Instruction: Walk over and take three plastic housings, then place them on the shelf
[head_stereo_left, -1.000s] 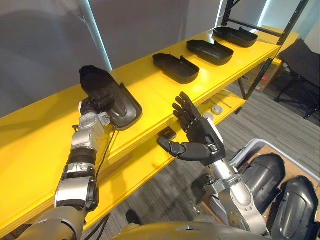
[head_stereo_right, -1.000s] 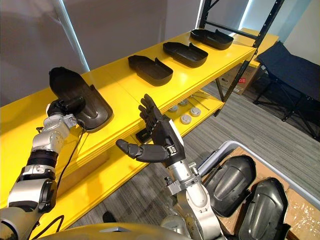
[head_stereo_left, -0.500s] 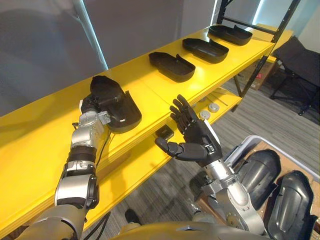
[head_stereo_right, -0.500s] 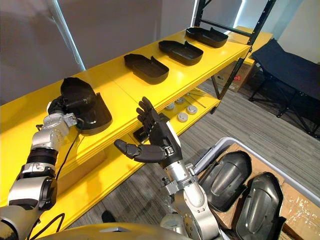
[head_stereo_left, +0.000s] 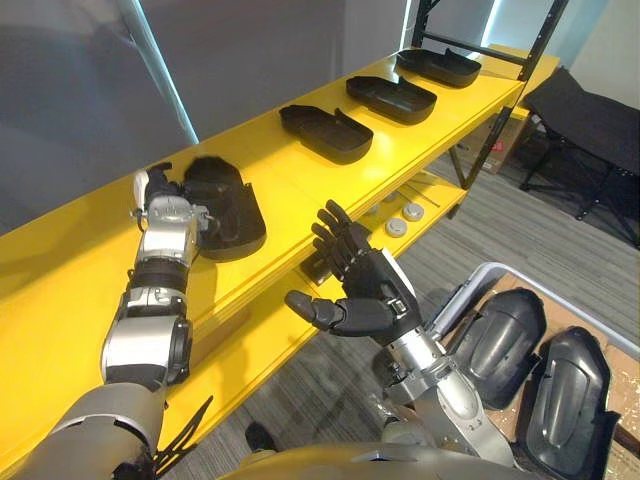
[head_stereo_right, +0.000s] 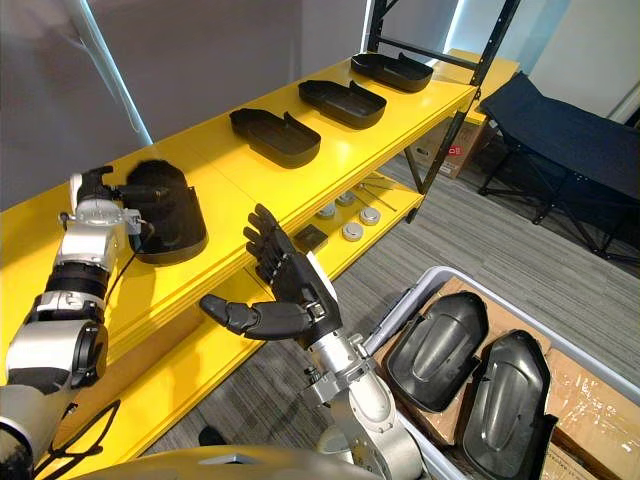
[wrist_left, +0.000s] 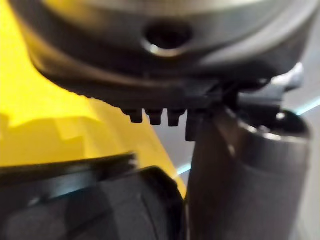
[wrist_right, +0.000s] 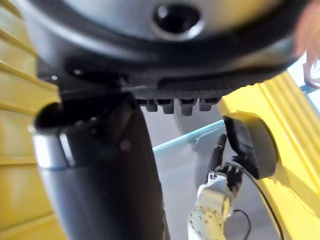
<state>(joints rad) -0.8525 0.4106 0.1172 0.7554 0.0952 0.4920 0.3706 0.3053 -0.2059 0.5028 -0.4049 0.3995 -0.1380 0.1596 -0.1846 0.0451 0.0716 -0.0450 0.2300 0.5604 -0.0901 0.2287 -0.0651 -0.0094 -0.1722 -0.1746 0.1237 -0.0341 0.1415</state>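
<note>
1. Left hand (head_stereo_left: 165, 212) sits against the housing (head_stereo_left: 226, 205), which lies on the yellow shelf (head_stereo_left: 300, 178); the fingers are open and have let go of it.
2. Right hand (head_stereo_left: 362, 295) is empty, fingers spread.
3. Grey bin (head_stereo_right: 415, 292) to the right of that hand holds two spare housings (head_stereo_right: 436, 336).

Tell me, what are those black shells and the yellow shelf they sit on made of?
The black housings look like moulded plastic: thin walls, rounded edges and a dull satin sheen with soft highlights. The shelf has a smooth, fairly glossy yellow coating that reflects the light. Whether painted wood or metal lies under that coating, I cannot tell.
</note>
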